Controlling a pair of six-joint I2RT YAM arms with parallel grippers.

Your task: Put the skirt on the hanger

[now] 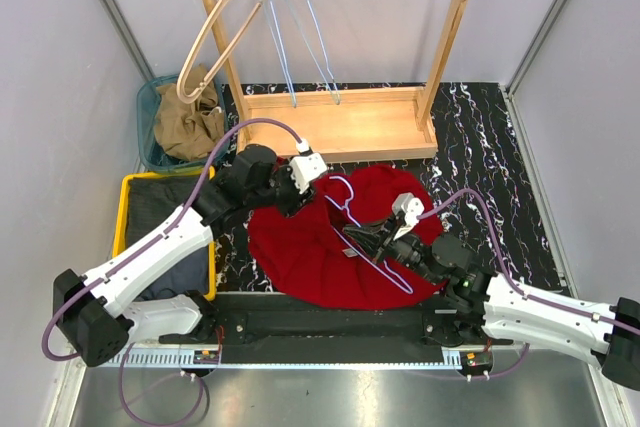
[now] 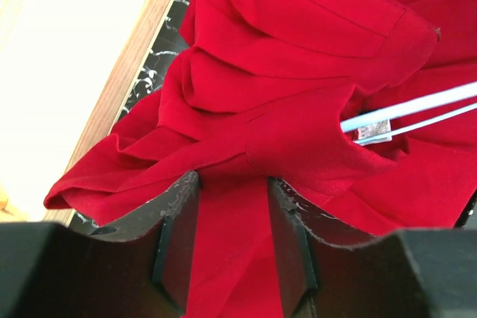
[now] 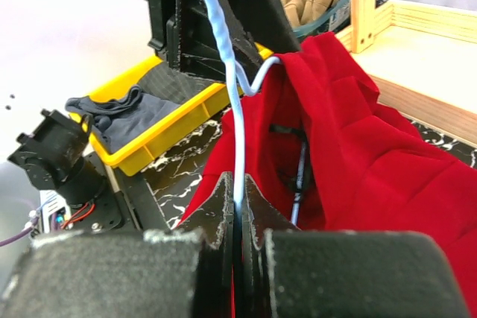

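left gripper (image 2: pixel 232 206) clamped on skirt (image 2: pixel 298 50) fabric; right gripper (image 3: pixel 237 188) pinched on hanger (image 3: pixel 223 42) wire, mid-worktop toward near edge; hold hanger steady, feed fabric over its arm

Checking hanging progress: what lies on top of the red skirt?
A light-blue wire hanger lies on the red fabric skirt, pinched by the right gripper. The left gripper clamps a skirt fold. One hanger end disappears under fabric.

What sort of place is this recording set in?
Probably a lab robot cell staged as a clothes-hanging station: plain grey partition walls, a wooden garment rack with hangers on its rail, and a yellow bin and teal basket holding clothes.
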